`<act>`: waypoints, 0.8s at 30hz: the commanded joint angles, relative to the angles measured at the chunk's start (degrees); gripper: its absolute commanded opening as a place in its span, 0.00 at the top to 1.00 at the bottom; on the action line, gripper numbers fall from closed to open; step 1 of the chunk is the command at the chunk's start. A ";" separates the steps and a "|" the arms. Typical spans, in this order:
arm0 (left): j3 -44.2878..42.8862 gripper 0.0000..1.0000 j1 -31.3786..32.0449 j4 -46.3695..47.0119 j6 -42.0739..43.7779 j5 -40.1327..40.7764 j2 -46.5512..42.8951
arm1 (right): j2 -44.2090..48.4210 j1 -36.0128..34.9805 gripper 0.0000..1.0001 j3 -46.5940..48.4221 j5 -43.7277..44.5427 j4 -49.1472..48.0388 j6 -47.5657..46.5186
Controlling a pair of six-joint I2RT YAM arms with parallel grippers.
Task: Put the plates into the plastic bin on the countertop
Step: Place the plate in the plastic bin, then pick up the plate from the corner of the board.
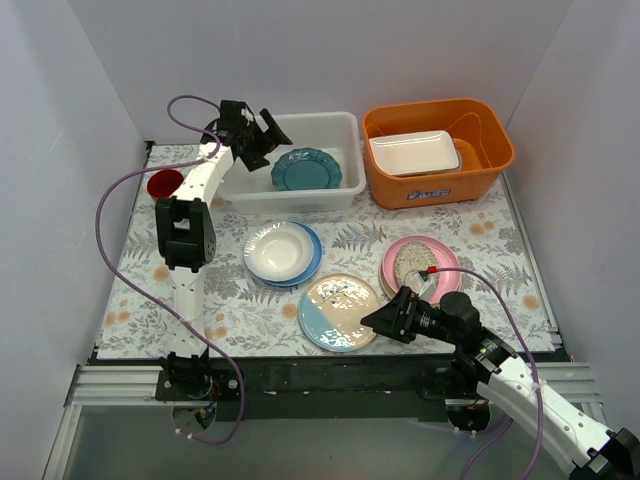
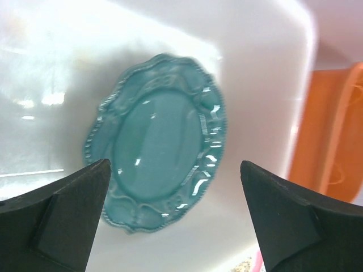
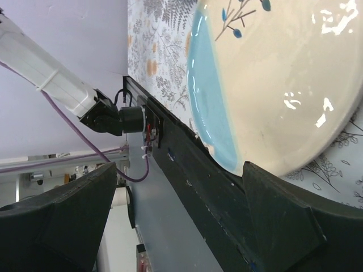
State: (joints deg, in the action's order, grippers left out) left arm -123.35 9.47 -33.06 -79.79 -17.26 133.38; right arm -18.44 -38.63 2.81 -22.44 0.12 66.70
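The left claw (image 1: 268,143) is held wide open, gripping nothing, over the teal scalloped plate (image 2: 156,141), which lies in the plastic bin (image 1: 335,122) (that drop looks done). The right claw (image 1: 375,322), open too, is set by the leaf-patterned plate (image 1: 340,312), and its rim must be pinched next. In the top view the white plate (image 1: 278,248) and the pink plate (image 1: 445,258) are seen waiting on the countertop (image 1: 250,300).

walls: you have plain white panels (image 1: 330,50) on three sides | light: bright, even | near edge: your aluminium rails (image 1: 110,385) beside a black strip (image 1: 330,375)
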 commanded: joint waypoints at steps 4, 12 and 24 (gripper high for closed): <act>-2.52 0.02 -0.16 -0.34 0.78 -1.55 -13.23 | 1.30 0.05 0.02 2.46 1.17 4.36 -2.45; 5.12 0.02 -0.42 1.59 -1.68 -9.09 -24.81 | 4.81 -0.04 0.02 4.22 2.40 9.98 -3.67; 31.04 0.02 -0.42 8.19 -6.08 -14.65 -45.83 | 12.63 0.05 0.02 3.87 5.21 17.80 -3.94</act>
State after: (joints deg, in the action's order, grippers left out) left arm -98.41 9.47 -26.33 -84.86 -29.23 95.26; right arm -7.75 -38.63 4.86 -18.98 15.70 63.61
